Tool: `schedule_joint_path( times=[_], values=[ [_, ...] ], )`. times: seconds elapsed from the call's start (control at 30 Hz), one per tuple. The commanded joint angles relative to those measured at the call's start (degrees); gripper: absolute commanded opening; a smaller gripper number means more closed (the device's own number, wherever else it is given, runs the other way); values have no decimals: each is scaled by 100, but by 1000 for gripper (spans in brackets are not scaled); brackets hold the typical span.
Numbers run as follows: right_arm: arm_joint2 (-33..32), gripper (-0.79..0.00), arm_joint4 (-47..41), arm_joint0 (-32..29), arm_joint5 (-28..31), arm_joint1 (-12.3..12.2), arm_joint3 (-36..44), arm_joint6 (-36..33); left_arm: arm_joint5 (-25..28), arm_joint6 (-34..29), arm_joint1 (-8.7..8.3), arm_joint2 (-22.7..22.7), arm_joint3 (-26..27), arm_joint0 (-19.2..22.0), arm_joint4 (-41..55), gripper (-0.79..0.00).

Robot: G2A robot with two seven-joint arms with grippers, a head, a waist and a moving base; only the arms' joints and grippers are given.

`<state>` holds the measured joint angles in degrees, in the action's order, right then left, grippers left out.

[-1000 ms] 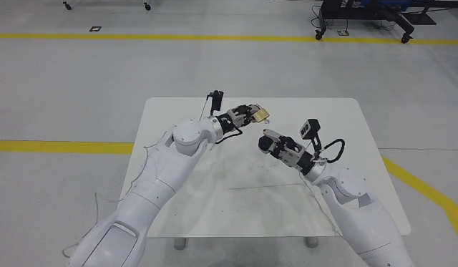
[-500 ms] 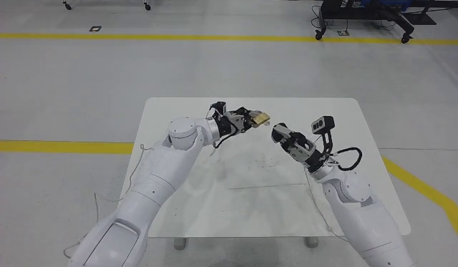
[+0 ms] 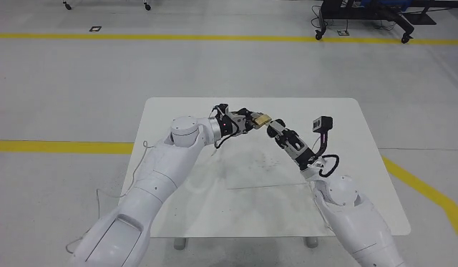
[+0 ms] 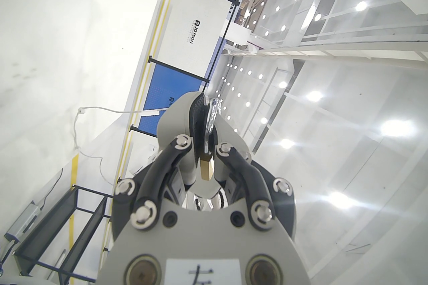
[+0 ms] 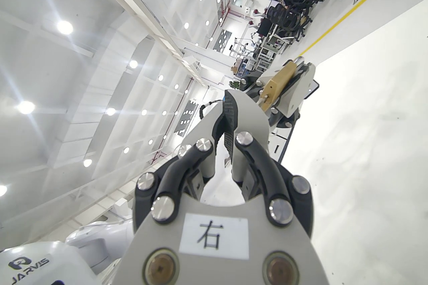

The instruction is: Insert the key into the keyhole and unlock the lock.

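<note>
The left claw [image 3: 256, 117] is clamping the lock [image 3: 262, 115] in mid-air over the desk [image 3: 336, 117], upper centre of the frame. It is presenting the keyhole end so the right claw [image 3: 273, 127], pinched shut, can turn what looks like the key [image 5: 263, 98] already in it.

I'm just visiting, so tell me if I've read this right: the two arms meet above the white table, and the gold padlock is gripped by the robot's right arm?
Not quite. The padlock is gripped by the left gripper, not the right: the left wrist view shows it between that gripper's own fingers. The rest holds: the two arms do meet above the white table.
</note>
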<state>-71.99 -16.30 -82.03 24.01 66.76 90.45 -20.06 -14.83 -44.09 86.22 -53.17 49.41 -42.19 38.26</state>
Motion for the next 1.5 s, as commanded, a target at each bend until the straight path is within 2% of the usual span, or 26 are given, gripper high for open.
schedule_joint_path(
  times=[0.0,0.5,0.8,0.87,1.03,1.23,1.47],
  values=[
    [31,-785,71,38,-33,14,-36,78,0,-3,6,6,-16,5,-8,-785],
    [30,-785,-22,247,-127,83,-333,99,-108,-156,51,23,-103,12,50,-785],
    [14,-785,-74,275,24,119,-396,90,-52,-110,74,27,-140,31,2,-785],
    [-41,-785,-145,189,70,110,-305,-24,108,-13,70,12,-113,28,-85,-785],
    [-160,-613,-426,-20,-7,72,-90,-564,646,142,39,-56,66,-37,-347,-785],
    [-307,-594,-1262,-42,-363,45,-189,-1297,1005,172,-4,-129,284,-161,-588,-785],
    [-337,-585,-1907,108,-965,44,-363,-1823,1089,270,-33,-147,457,-253,-861,-785]
  ],
)
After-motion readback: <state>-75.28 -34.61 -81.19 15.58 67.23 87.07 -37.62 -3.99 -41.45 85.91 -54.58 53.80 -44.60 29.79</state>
